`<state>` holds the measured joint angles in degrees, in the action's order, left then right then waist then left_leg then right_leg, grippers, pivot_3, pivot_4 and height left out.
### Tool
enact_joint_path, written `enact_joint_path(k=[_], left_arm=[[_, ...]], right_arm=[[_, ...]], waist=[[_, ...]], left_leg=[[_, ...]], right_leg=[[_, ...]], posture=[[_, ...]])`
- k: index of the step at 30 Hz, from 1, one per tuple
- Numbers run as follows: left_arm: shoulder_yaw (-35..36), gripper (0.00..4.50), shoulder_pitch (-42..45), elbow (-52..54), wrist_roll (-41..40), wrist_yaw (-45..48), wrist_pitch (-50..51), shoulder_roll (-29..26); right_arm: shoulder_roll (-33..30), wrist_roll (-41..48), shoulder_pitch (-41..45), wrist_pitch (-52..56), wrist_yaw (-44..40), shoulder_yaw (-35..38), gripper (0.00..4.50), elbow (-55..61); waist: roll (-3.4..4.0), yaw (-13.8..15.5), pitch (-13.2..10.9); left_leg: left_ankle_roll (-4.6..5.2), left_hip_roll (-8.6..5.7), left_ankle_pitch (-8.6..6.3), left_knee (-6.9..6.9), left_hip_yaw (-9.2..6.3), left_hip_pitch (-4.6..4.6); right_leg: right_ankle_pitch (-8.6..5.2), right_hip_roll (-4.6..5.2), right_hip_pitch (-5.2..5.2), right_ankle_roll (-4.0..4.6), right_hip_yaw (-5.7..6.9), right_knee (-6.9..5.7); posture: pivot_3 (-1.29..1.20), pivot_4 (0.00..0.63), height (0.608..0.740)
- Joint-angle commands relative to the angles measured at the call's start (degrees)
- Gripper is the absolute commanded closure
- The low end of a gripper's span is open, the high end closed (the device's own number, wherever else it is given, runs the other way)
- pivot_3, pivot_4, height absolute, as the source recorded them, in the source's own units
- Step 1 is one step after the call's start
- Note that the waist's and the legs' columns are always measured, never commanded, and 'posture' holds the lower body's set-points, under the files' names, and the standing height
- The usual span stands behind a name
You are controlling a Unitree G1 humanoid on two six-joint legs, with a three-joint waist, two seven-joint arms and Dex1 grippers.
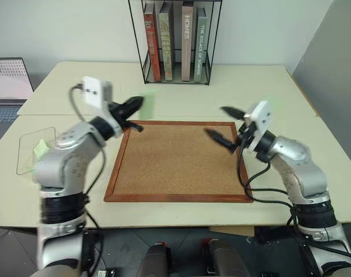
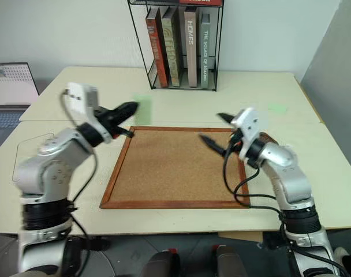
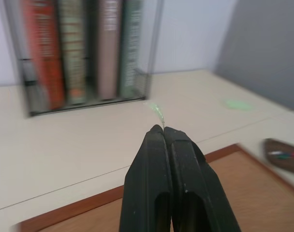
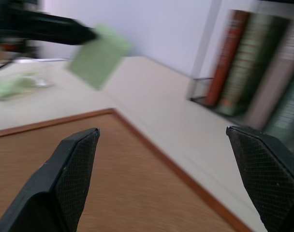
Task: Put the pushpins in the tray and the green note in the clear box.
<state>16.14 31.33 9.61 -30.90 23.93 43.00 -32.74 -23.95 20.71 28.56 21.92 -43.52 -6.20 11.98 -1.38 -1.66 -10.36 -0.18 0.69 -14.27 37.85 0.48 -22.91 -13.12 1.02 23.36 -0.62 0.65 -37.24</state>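
The cream bench (image 1: 181, 95) carries a wood-framed corkboard (image 1: 178, 161) at its centre. A wire rack of upright books (image 1: 175, 40) stands at the far edge. A clear box (image 1: 34, 150) holding pale green paper sits at the left. A laptop (image 1: 8, 86) rests at the far left. A small dark tray (image 3: 285, 155) lies just beside the corkboard's right side.

We see an office: pale beige desks (image 1: 181, 95), a black wire rack of upright books (image 1: 176, 41), an open silver laptop (image 1: 8, 86).
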Motion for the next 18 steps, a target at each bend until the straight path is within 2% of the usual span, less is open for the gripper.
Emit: enact_joint_path(k=[1,6,9,12,18], left_arm=[[3.7,4.50,-0.8,-3.2,4.8,-2.7,-1.1,-5.7],[8.9,4.50,-5.6,-7.5,9.9,-5.8,0.8,-13.7],[11.8,4.50,-8.2,-9.3,12.1,-7.3,0.5,-16.7],[13.8,4.50,-11.5,-9.8,14.5,-8.9,0.2,-18.0],[17.2,4.50,-15.9,-12.2,16.4,-11.5,0.2,-16.6]], right_arm=[[0.9,2.0,4.3,3.5,-3.7,-4.1,0.04,2.4],[5.0,-1.8,10.8,4.0,-3.8,-10.0,0.04,-2.8],[6.3,-3.8,12.0,2.9,-4.0,-11.8,0.04,-4.9],[6.6,-4.6,11.8,2.6,-5.2,-12.9,0.04,-4.9],[7.8,-5.0,11.6,2.5,-5.8,-14.0,0.04,-4.6]], waist=[[-0.01,0.2,0.0],[-0.10,0.1,0.0],[-0.12,0.1,0.0],[-0.13,0.7,0.0],[-0.14,0.9,0.0]], left_leg=[[0.00,-0.02,0.00,0.02,0.00,0.00],[0.00,-0.03,0.00,-0.02,0.01,-0.02],[-0.02,-0.01,-0.01,-0.08,0.01,-0.11],[-0.04,-0.04,-0.02,-0.09,-0.02,-0.20],[-0.04,-0.08,-0.02,-0.07,0.01,-0.22]], right_leg=[[0.00,0.02,-0.01,0.00,0.00,0.00],[0.00,0.09,0.05,0.00,0.00,0.03],[-0.01,0.11,0.20,0.04,0.01,0.02],[0.09,0.20,0.27,0.25,0.05,0.04],[0.13,0.31,0.30,0.30,0.08,0.06]], posture=[[0.00,0.150,0.740],[0.00,0.150,0.740],[0.00,0.150,0.740],[0.00,0.150,0.740],[0.00,0.150,0.740]])
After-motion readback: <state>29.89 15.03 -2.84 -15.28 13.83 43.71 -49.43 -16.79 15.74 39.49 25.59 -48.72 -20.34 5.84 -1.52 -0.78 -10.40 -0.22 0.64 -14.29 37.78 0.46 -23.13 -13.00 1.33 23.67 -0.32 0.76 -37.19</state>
